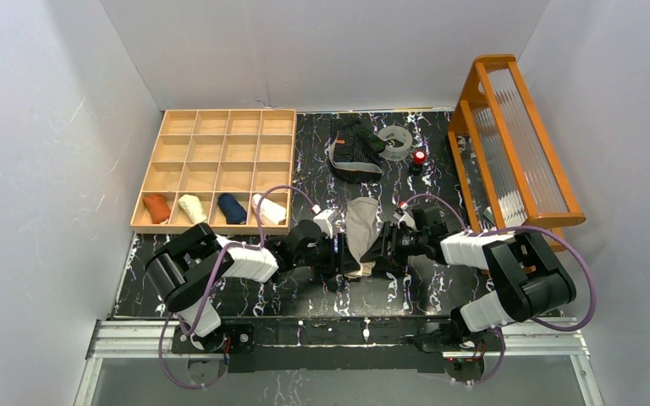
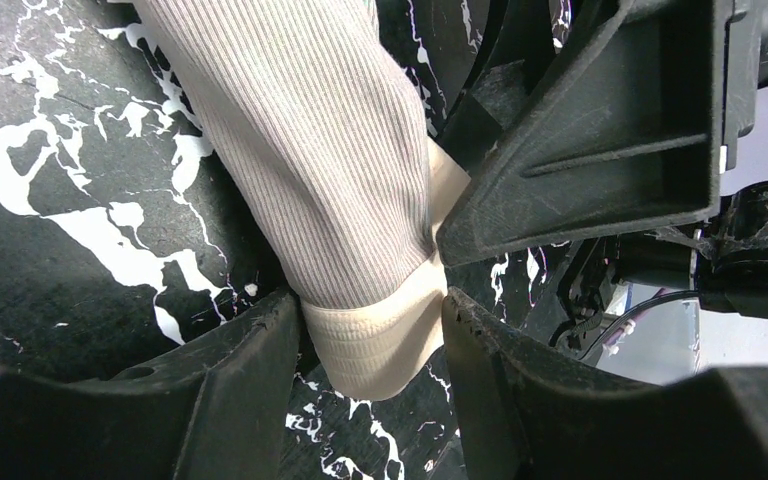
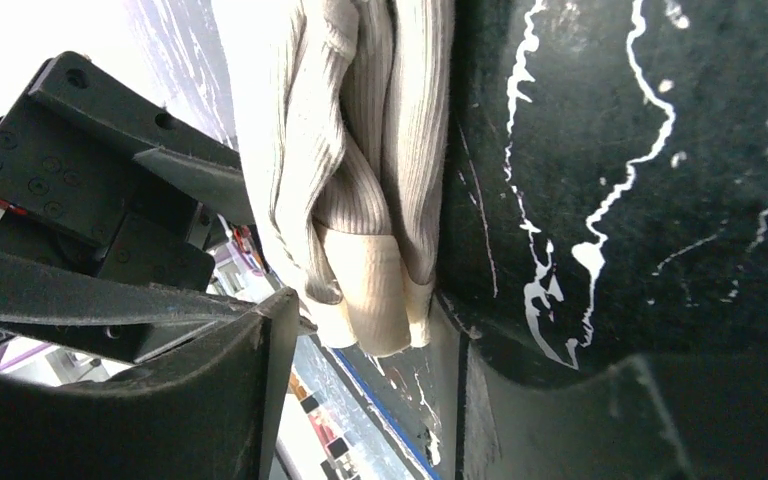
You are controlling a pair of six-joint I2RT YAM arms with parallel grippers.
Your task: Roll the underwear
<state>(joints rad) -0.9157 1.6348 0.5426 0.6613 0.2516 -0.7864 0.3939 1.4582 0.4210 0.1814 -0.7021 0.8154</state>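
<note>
I am looking at the beige-grey ribbed cloth underwear (image 2: 330, 170): a soft, finely ribbed knit, ending in a smoother pale band. The black white-veined counter (image 2: 80, 200) is showing a smooth, faintly glossy face. My left claw (image 2: 370, 322) and right claw (image 3: 370, 320) are showing matt, slightly grainy black plastic. The pale wooden compartment tray (image 1: 228, 111) is looking matt, the orange wooden rack (image 1: 465, 110) glossier.
</note>
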